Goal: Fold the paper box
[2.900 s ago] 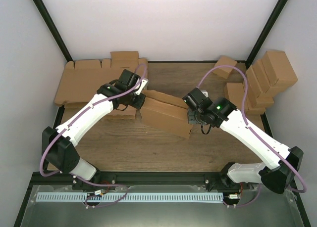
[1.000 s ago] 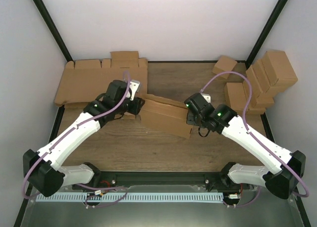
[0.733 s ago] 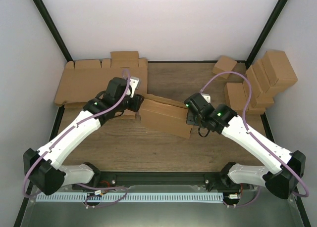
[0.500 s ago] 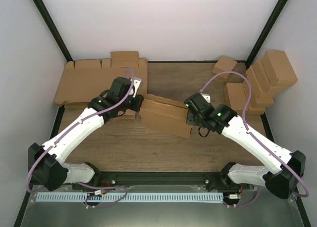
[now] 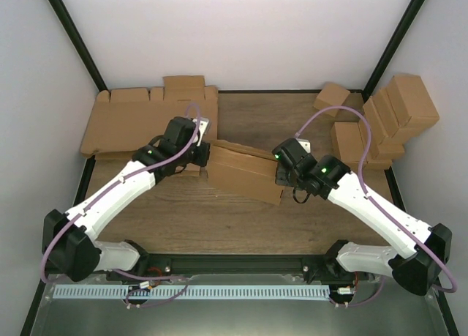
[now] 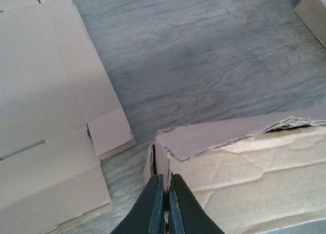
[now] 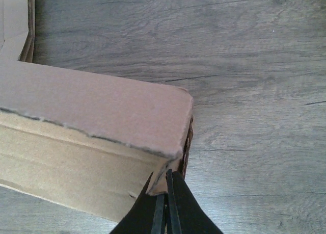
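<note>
During the last second the left gripper (image 6: 165, 180) has closed. Before, its fingers stood partly apart at the left end of the paper box (image 5: 245, 171); now they are pressed together on the box's left corner. In the left wrist view the thin end wall seems to run down between them, so I judge it is pinching this wall, though the contact itself is partly hidden. The right gripper (image 7: 166, 185) has not changed: its fingers stay tightly together at the right corner of the box, and the corner edge appears to go between them in the same way. The box itself has not moved in this time.

For the task this means that the box is now held at both ends. It already has its walls up and a torn-looking top edge along the left part, so I think the next fold, probably of the lid or an end flap, can begin.

The box lies in the middle of the worktop (image 5: 278, 120), slanted, with its left end farther back. The left arm reaches in from the near left corner, bent at the elbow, wrist pointing right. The right arm comes from the near right corner, wrist pointing left. Flat cardboard sheets (image 5: 128, 124) lie at the back left corner, finished boxes (image 5: 395, 116) at the back right.
</note>
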Available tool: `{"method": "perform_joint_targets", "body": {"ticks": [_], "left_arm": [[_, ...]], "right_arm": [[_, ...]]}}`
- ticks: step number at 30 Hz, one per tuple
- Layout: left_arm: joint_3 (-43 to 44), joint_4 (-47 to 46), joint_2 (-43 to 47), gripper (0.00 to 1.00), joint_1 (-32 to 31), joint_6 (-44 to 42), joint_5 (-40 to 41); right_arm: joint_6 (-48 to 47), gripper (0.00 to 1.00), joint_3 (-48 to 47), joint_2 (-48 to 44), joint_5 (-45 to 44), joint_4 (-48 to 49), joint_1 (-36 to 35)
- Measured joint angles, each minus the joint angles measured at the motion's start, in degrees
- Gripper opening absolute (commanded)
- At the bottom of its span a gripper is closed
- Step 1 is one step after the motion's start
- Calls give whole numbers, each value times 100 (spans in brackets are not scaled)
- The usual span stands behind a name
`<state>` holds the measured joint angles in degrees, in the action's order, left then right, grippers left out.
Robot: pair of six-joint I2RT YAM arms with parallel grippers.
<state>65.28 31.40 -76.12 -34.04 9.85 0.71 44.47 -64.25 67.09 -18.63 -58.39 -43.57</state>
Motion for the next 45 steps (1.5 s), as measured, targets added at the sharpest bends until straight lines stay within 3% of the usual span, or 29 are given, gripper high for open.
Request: {"method": "perform_joint_targets", "body": {"ticks": [5,10,17,35,40,45], "left_arm": [[-566,-415,345,4,-2,2,-105],[-789,-573,498,4,-2,4,-146],[-750,-492,505,4,-7,4,-140],[-557,-236,411,4,-9,0,-140],[-538,-219,393,4,-7,2,-142],[-527,-214,385,4,-9,2,-142]], "right_arm": [[-11,2,203,-131,2,186,0],[-98,20,199,-138,61,136,0],[-96,28,-109,52,39,-321,0],[-127,33,-752,345,-4,-710,0],[-168,46,-789,345,-98,-719,0],[-286,48,-824,343,-168,-693,0]]}}
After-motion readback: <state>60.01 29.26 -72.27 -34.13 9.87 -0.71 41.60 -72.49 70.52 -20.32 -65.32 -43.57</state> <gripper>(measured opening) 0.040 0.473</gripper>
